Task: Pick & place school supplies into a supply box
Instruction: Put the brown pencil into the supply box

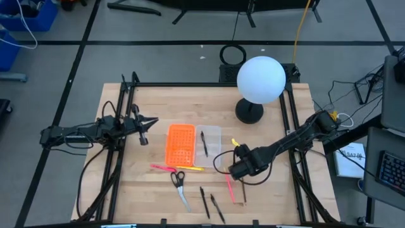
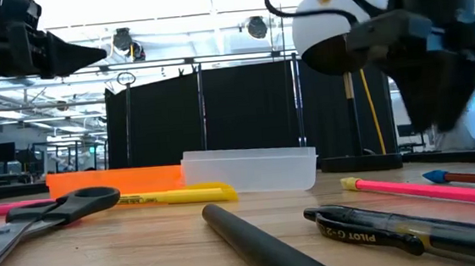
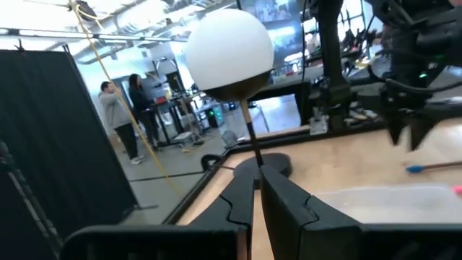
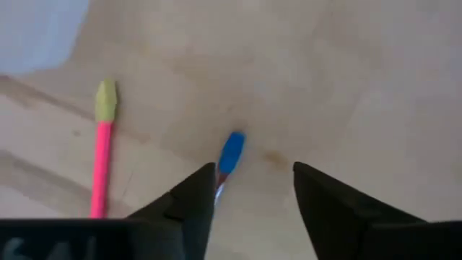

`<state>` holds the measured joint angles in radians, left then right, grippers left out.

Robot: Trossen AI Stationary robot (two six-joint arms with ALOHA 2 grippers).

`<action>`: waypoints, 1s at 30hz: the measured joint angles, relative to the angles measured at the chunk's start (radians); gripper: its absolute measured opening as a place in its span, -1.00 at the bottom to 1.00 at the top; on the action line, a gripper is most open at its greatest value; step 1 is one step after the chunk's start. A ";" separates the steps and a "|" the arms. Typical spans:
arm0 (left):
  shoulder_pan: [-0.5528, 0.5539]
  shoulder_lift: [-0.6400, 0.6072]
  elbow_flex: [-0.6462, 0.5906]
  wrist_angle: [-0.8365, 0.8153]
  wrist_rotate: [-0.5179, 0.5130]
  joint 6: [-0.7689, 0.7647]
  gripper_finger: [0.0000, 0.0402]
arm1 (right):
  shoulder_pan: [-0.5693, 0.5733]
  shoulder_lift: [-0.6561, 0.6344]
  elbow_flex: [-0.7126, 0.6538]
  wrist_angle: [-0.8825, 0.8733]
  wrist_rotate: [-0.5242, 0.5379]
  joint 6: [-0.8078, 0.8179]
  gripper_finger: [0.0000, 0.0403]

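The right gripper [image 4: 253, 189] hangs with wide jaws over the blue-capped pencil [image 4: 231, 152], which lies near the table's front edge, right of the supply box [image 1: 190, 144]. The pencil's long axis runs between the fingers, and the right arm is nearer. The left gripper [image 1: 144, 132] waits nearly closed and empty near the left edge.

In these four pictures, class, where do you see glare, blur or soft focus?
Low view: bright ceiling glare; the near black pen is soft. Left wrist view: the globe lamp is washed out. Right wrist view: the blue-tipped pencil and tabletop look soft. High view: even light.
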<state>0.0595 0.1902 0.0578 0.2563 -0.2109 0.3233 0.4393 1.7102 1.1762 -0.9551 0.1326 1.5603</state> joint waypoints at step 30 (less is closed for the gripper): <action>0.000 0.000 0.000 -0.025 -0.009 0.093 -0.82 | -0.046 0.046 -0.127 0.263 -0.005 0.100 0.02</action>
<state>0.0595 0.1902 0.0578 0.2317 -0.2195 0.4162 0.3931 1.7567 1.0496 -0.6926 0.1276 1.6602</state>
